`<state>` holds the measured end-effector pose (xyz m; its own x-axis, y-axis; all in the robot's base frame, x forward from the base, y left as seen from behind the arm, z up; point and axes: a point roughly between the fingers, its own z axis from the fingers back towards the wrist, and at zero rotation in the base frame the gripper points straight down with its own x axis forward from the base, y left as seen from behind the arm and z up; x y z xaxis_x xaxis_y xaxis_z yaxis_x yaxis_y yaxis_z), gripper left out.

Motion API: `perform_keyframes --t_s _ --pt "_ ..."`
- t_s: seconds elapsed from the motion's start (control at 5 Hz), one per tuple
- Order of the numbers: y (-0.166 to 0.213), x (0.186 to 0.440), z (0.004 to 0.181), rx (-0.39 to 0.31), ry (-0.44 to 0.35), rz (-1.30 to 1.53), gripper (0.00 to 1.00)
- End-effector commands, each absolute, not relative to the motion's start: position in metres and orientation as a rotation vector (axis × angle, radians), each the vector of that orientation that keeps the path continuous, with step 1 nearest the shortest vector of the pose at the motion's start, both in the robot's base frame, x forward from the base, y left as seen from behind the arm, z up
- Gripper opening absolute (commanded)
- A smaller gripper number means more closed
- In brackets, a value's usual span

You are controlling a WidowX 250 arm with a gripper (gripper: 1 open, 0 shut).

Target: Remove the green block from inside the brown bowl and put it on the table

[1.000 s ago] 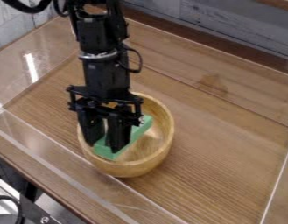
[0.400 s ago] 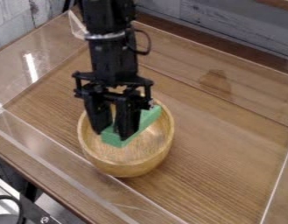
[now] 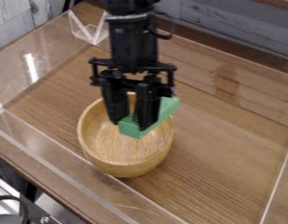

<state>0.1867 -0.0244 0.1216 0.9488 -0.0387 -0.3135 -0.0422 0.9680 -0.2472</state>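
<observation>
the table (image 3: 234, 122) is brown wood with lines in it, and clear plastic walls (image 3: 41, 44) stand round its edges. the brown bowl (image 3: 105, 149) is round and light, sitting on the table. the black gripper (image 3: 136, 122) is closed on the green block (image 3: 156, 118), a small bright green bar held tilted over the bowl.

green block (image 3: 151, 119): tilted, lifted above bowl | brown bowl (image 3: 125, 149): upright, empty, on table (image 3: 228, 140)

Blk arm (image 3: 132, 35), boxy blk wrist, long blk fingers (image 3: 115, 109)
</observation>
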Motion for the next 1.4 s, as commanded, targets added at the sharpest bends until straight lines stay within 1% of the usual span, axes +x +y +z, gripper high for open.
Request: perform_keyframes --t_s 0.0,0.4,0.6,0.8,1.0,1.2 --pt "-0.049 0.200 0.133 -0.252 0.275 -0.060 0.00" --pt "-0.147 0.206 0.116 -0.222 0.250 -0.207 0.00" --pt "-0.122 0.211 0.127 -0.221 0.223 -0.192 0.00" --pt "-0.106 0.216 0.134 -0.224 0.203 -0.168 0.00" --pt "-0.092 0.222 0.133 -0.222 0.185 -0.143 0.00" --pt "-0.088 0.226 0.126 -0.221 0.177 -0.140 0.00"
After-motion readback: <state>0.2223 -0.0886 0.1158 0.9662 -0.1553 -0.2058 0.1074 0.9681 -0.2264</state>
